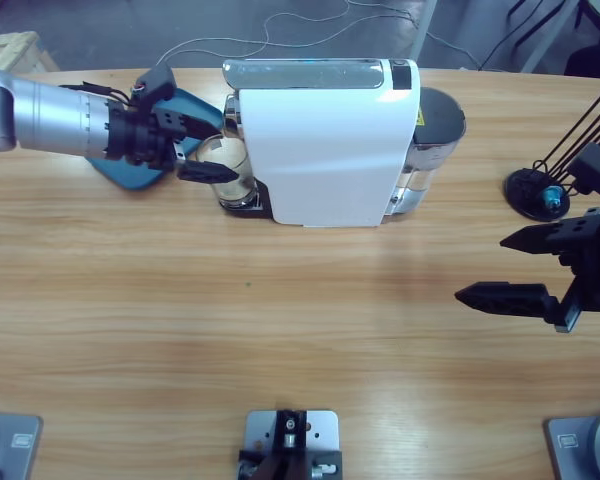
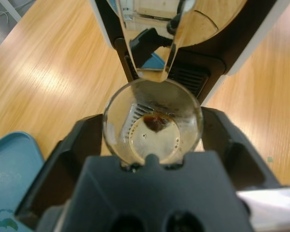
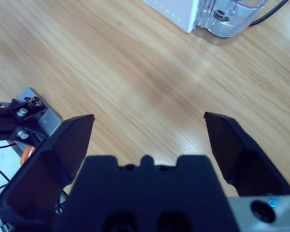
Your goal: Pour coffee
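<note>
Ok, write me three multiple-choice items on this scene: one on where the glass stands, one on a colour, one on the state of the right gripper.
1. Where is the glass cup?
A. on the blue tray
B. under the spout of the coffee machine
C. at the right gripper

2. What colour is the tray behind the left gripper?
A. red
B. white
C. blue

3. How is the right gripper?
A. open, holding nothing
B. shut on the cup
C. shut on a capsule

Answers: 1 B, the left wrist view shows the cup below the spout, between the left gripper's jaws, with a little coffee in it. 2 C, the tray is blue in the high view. 3 A, its jaws stand wide apart over bare table.
</note>
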Controlling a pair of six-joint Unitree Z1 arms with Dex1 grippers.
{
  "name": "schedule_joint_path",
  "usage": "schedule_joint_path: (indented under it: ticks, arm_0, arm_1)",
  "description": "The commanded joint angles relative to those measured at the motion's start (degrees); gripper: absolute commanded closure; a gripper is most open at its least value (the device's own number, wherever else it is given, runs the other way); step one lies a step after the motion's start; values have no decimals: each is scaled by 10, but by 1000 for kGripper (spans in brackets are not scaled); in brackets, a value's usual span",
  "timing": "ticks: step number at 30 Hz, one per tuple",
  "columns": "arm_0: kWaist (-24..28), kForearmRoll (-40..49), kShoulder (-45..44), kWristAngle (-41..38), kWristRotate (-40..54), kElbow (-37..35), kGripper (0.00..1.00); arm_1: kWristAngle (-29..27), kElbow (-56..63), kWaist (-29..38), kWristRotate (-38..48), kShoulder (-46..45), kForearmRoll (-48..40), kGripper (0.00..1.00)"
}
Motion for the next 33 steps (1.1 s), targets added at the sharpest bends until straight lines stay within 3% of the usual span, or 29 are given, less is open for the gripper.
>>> schedule_joint_path:
  ticks: [1, 3, 4, 14, 22, 27, 33]
  arm_0:
    - [-9, -7, 40, 4, 2, -1, 603]
    - [-8, -7, 40, -2, 3, 0, 955]
    - [-8, -7, 40, -3, 3, 1, 993]
    - [15, 1, -30, 0, 4, 42, 1000]
    - [121, 29, -116, 46, -6, 45, 1000]
    - [122, 23, -75, 149, -41, 18, 1000]
    - [127, 17, -6, 212, -70, -30, 1000]
  arm_1:
    - [8, 3, -6, 3, 4, 7, 0]
    - [7, 3, -6, 3, 2, 7, 0]
    - [7, 3, -6, 3, 2, 7, 0]
    - [7, 4, -6, 3, -1, 6, 0]
    - [7, 8, -6, 3, -11, 3, 0]
    - [7, 8, -6, 3, -9, 3, 0]
    - [6, 7, -6, 3, -7, 3, 0]
